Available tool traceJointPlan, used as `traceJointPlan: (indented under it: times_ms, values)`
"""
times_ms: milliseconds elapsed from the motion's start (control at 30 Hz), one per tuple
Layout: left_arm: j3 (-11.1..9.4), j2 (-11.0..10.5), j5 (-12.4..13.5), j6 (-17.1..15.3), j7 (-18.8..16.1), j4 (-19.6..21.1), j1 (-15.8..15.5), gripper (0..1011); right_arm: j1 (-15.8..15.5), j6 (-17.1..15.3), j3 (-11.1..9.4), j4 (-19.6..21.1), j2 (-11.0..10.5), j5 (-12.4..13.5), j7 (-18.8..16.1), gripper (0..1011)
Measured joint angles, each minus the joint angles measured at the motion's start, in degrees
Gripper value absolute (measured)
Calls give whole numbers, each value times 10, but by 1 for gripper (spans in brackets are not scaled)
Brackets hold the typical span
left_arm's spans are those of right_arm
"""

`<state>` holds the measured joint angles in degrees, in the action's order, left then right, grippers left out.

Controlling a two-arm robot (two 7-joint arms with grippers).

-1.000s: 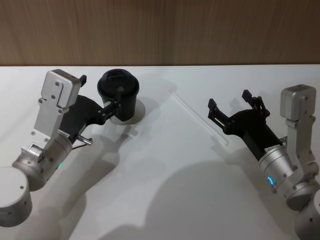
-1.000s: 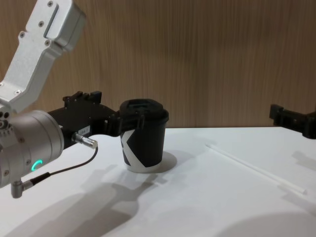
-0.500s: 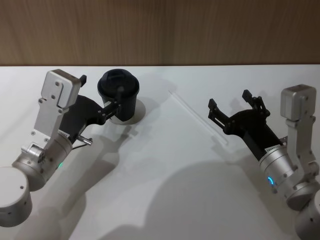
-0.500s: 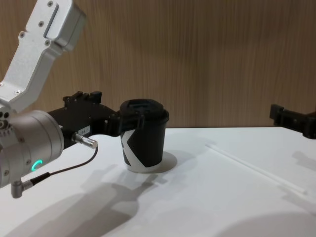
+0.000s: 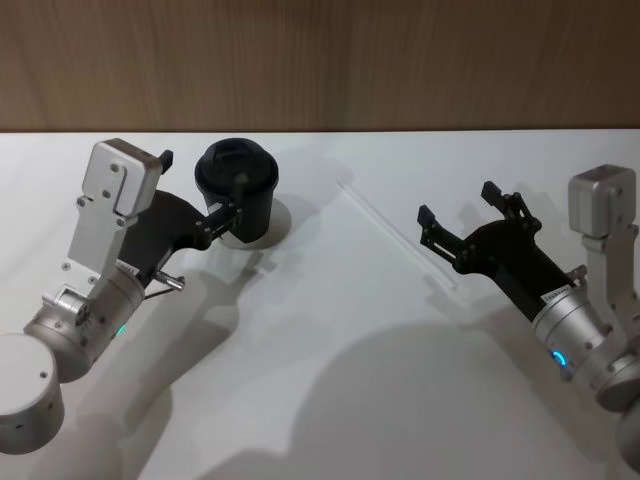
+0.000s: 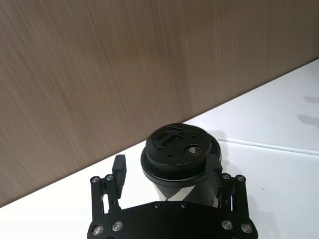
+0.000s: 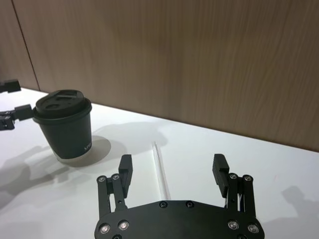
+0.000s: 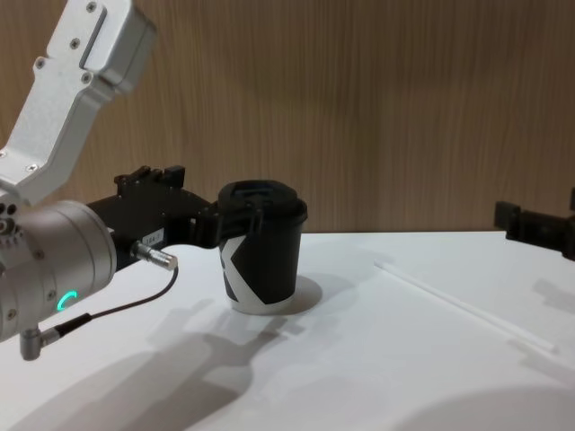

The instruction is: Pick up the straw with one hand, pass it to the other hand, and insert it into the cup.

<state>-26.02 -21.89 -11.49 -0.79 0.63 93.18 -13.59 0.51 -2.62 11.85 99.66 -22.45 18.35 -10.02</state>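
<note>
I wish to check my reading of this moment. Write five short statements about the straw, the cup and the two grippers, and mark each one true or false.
1. The straw lies flat on the white table. True.
2. The right gripper is holding the straw. False: it is open and empty, just above the table beside the straw.
3. The cup stands upright with its black lid on. True.
4. One end of the straw is already in the cup. False: the straw lies apart from the cup, on the side toward the right gripper.
5. The left gripper is at the cup, with one finger on each side of it, just under the lid. True.
</note>
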Motion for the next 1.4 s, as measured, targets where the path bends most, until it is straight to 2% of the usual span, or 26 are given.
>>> traceJointPlan:
  times_ms: [167, 500, 867, 1400]
  values:
    - [0, 0, 0, 0, 0, 0, 0, 1000, 11, -1, -3, -17, -15, 8, -33, 1001]
    - [0, 0, 0, 0, 0, 0, 0, 1000, 31, -2, 2, -45, -33, 8, -76, 1001]
    - [0, 0, 0, 0, 0, 0, 0, 1000, 57, -7, 14, -78, -44, -1, -106, 1001]
    - [0, 0, 0, 0, 0, 0, 0, 1000, 97, -12, 27, -132, -52, 1, -135, 1001]
